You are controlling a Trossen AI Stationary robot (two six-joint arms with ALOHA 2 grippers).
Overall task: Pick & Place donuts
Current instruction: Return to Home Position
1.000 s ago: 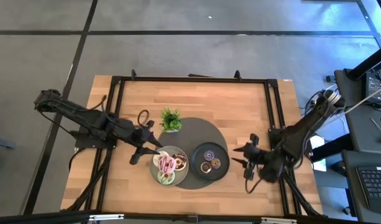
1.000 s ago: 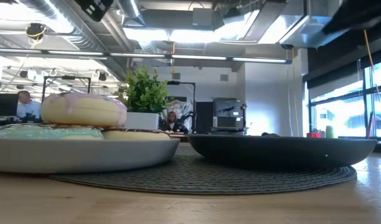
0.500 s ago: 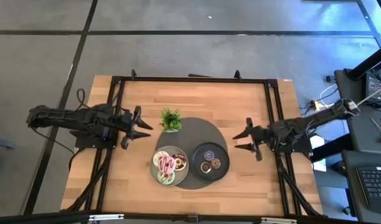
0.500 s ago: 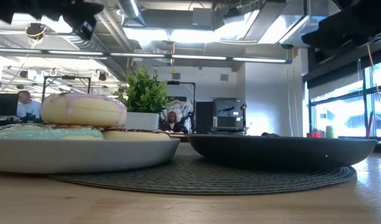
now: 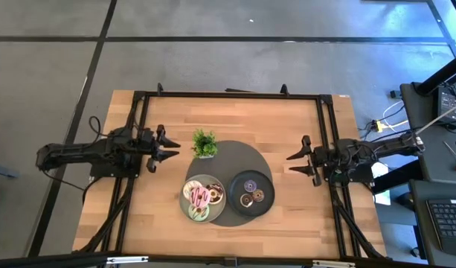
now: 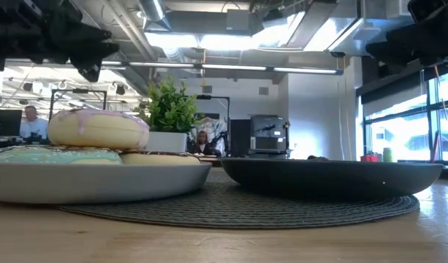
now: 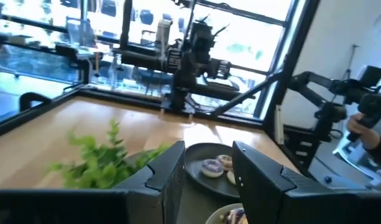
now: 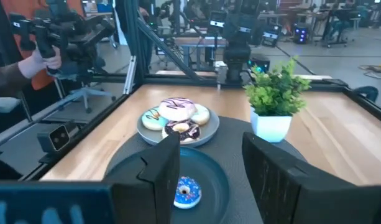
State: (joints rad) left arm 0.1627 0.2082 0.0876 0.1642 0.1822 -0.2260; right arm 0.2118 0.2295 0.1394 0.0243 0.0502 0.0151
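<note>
The left pincer hangs open and empty over the worktop's left edge, near the plant. The right pincer, likewise open, hangs by the right edge. Well apart from both, donuts fill the grey plate, with smaller ones in the dark plate.

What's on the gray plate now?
The gray plate holds stacked donuts: a purple-striped donut on top, resting on a light blue donut, a chocolate donut and a pale donut. Anything under the pile is hidden.
</note>
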